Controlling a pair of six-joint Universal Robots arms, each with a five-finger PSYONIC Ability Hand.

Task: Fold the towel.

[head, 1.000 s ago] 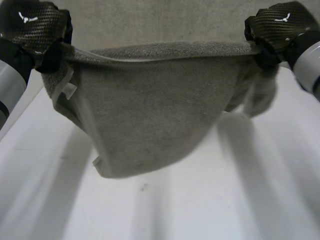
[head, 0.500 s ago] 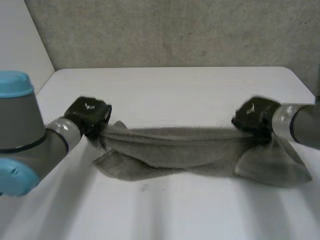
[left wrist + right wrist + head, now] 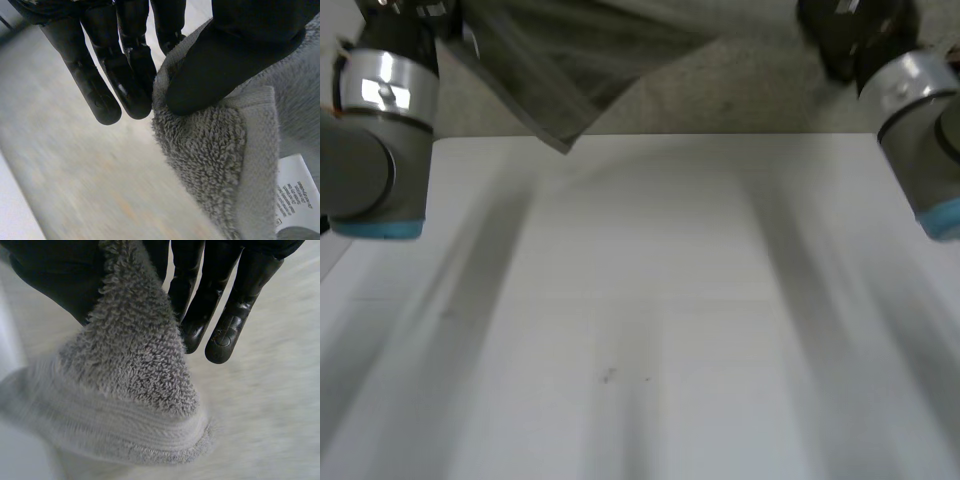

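Observation:
The grey towel [image 3: 570,60] hangs high above the white table [image 3: 650,300], held up between both hands, and its lower tip dangles near the left arm [image 3: 380,150]. In the left wrist view my left hand [image 3: 125,65] pinches a towel [image 3: 215,150] corner between thumb and fingers, beside a white label [image 3: 297,192]. My right hand [image 3: 850,30] is up at the far right. In its own wrist view the right hand [image 3: 210,305] pinches another corner of the towel [image 3: 140,370] with its woven border hanging below the fingers.
A grey wall [image 3: 750,100] stands behind the table's far edge. The right arm [image 3: 930,130] with its light-blue cap reaches in from the right side.
Half a second ago the towel was stretched low over the table between the hands. Both hands have since risen, and the towel now hangs well above the table.

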